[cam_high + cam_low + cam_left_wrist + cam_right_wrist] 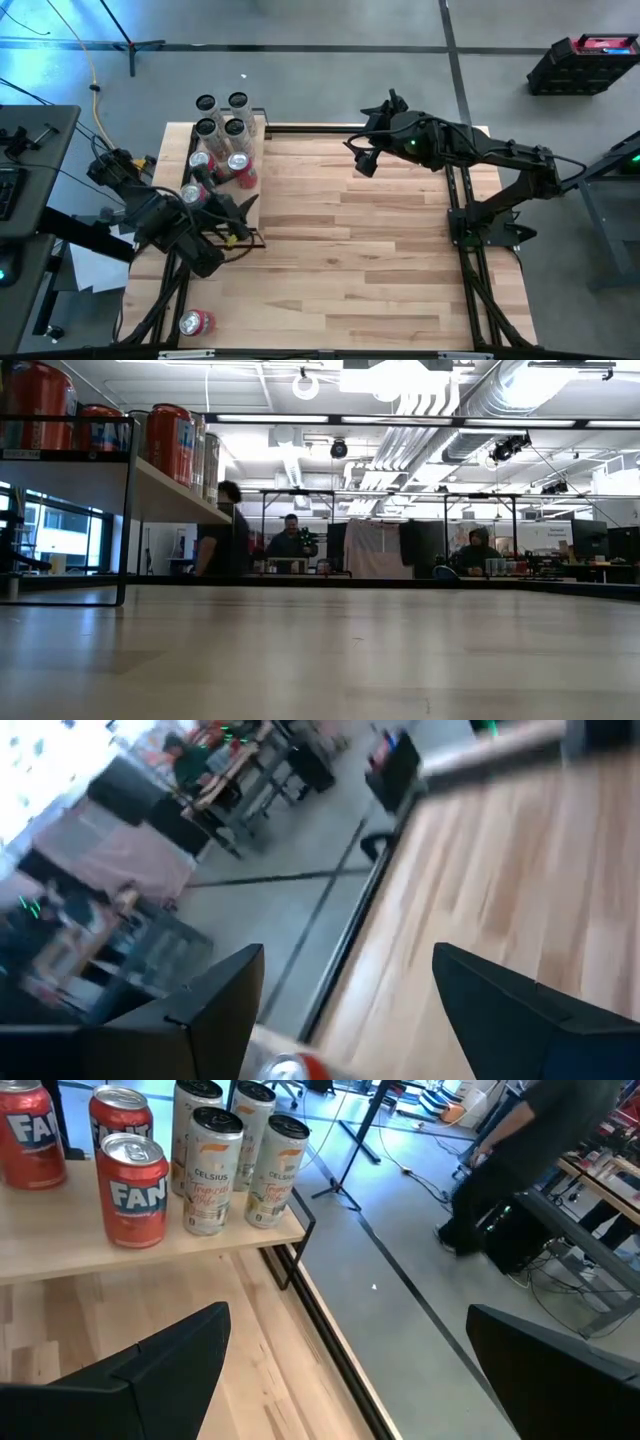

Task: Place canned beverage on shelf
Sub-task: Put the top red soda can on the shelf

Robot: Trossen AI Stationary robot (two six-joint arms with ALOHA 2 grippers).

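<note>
While the high view looks straight down, the left end effector (232, 212) sits at the near end of the narrow pale-wood shelf with its thin black frame (254, 130), empty and close to a red canned beverage with a silver top (194, 195). Four pale slim cans (222, 114) and other red cans (238, 166) stand on the shelf. Another red can standing upright rests near the front left corner of the plank-striped wooden tabletop (350, 260). The right end effector (357, 155) hovers spread over the far middle of the tabletop.

From the low view, red cans line the raised shelf (170, 495); people (292, 542) sit in the room beyond.

Through the left wrist view, a red can's top (283, 1067) shows beyond the dark fingers (215, 1000).

Through the right wrist view, the fingers (170, 1350) stand wide apart, facing the shelf's cans.
</note>
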